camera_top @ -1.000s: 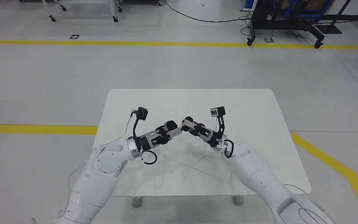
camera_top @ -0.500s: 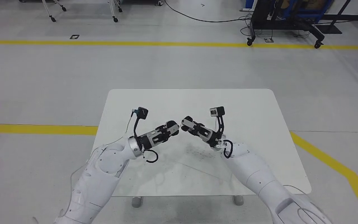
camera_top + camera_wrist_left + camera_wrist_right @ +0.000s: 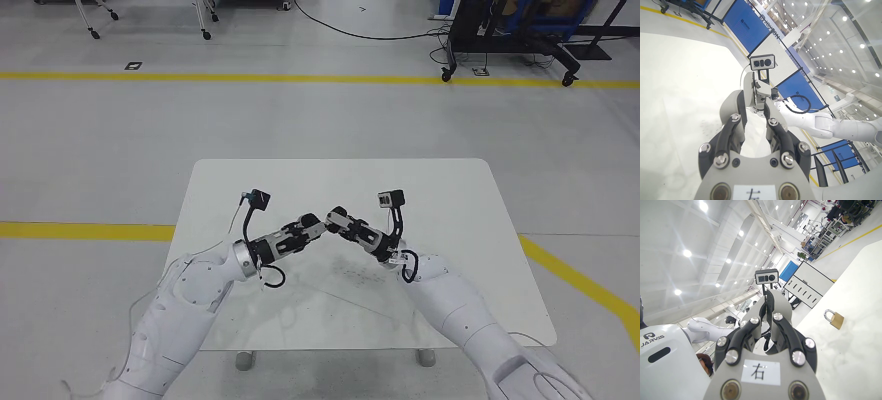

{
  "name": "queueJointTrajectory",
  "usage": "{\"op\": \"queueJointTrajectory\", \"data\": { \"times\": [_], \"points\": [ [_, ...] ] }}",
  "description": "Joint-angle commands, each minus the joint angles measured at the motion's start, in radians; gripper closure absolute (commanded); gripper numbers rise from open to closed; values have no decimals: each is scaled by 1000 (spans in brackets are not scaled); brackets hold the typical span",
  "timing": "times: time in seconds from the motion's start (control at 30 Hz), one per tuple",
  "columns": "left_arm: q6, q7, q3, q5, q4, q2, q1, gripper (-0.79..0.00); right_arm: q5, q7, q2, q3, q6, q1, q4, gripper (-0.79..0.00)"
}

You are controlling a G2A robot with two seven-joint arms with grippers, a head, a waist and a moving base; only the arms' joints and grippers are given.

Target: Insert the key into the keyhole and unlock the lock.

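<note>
Top view: looks down on a white desk (image 3: 450, 190), both arms angled in over its near edge. Finds the left tool (image 3: 312, 222) and the right tool (image 3: 332, 217) hanging above the middle of the desk, pointed at each other, tips just beside one another; cannot tell from here whether touching. Also picks out grey scuff marks (image 3: 345, 265) on the desk, just nearward of its middle. Left wrist view: shows the left tool (image 3: 753, 96) released, fingers (image 3: 734, 108) spread apart with bare desk (image 3: 677, 75) visible through the gap. Shows the same scuff marks on the desk beside the spread fingers. Meets the right tool end-on just past those fingertips, with the right arm's wrist camera (image 3: 762, 63) mounted on a black bracket above it. Right wrist view: shows the right tool (image 3: 767, 299) clenched, ribbed pads (image 3: 770, 308) pressed face to face with no gap between; impossible to tell whether pinching anything thin. Catches the left arm's wrist camera (image 3: 766, 278) just beyond the clenched tips. Places the lock (image 3: 836, 318) lying on the desk (image 3: 848, 361), near one edge of the desk and off from its middle, apart from both tools and touched by neither. Reads as a brass body with a silver shackle (image 3: 827, 315), seemingly seated in the body at both ends.
</note>
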Motion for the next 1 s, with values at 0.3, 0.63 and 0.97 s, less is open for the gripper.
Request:
{"op": "queueJointTrajectory", "data": {
  "times": [0.3,0.63,0.97],
  "points": [
    [9,-20,24,28,9,0,-10,-200,-5,0,-5,3,0,0,3,0],
    [-3,16,21,23,6,0,-4,0,-13,0,-8,6,0,1,12,0],
    [-19,37,14,-3,7,1,-2,0,-16,0,-8,10,0,-5,11,0]
  ]
}}
